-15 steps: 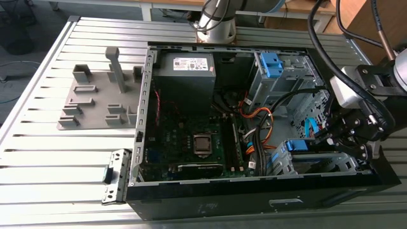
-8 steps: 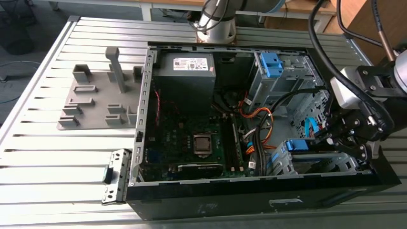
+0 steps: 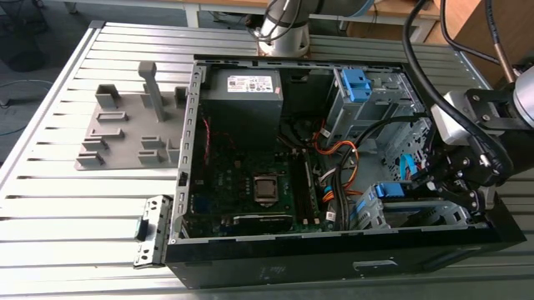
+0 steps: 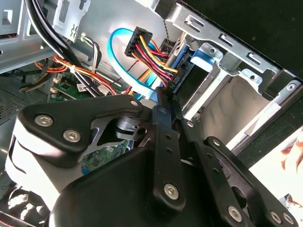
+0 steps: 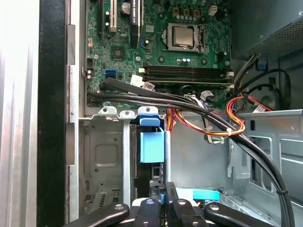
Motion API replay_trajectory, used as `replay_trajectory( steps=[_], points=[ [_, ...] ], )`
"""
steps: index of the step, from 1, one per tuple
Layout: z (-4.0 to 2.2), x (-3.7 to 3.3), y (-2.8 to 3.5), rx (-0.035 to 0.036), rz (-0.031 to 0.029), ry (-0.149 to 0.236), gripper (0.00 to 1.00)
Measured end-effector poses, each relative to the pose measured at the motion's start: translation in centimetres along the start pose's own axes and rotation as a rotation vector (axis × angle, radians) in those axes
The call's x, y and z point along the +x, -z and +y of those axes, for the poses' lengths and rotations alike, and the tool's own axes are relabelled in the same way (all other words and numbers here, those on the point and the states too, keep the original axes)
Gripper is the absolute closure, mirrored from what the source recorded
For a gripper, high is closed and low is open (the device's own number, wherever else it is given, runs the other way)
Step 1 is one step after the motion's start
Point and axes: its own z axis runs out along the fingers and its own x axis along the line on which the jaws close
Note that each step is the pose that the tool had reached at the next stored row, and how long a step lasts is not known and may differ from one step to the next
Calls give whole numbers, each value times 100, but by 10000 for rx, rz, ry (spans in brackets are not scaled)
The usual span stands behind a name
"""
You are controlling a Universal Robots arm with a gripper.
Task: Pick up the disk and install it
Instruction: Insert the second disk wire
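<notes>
This looks like a robot lab or workshop. A big metal table (image 3: pixel 50 212) made of long silver bars holds an open computer case (image 3: pixel 334 265), with its green board (image 3: pixel 250 181) and wires (image 3: pixel 338 150) showing. A robot arm (image 3: pixel 284 28) stands at the table's far edge. A grey plastic rack (image 3: pixel 125 134) sits beside the case.

Even, bright light; glare washes out the slatted table (image 5: pixel 19 118).
</notes>
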Motion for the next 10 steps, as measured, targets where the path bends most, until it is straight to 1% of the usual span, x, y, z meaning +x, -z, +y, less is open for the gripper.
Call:
replay_trajectory(
  steps=[4,5,7,8,10],
  points=[
    [0,1,-4,0,-5,0,84],
    [-1,1,-9,0,-20,1,83],
    [-1,1,-11,0,-17,1,83],
    [0,1,-8,0,-13,1,76],
    [0,1,-5,0,-7,1,76]
  ],
)
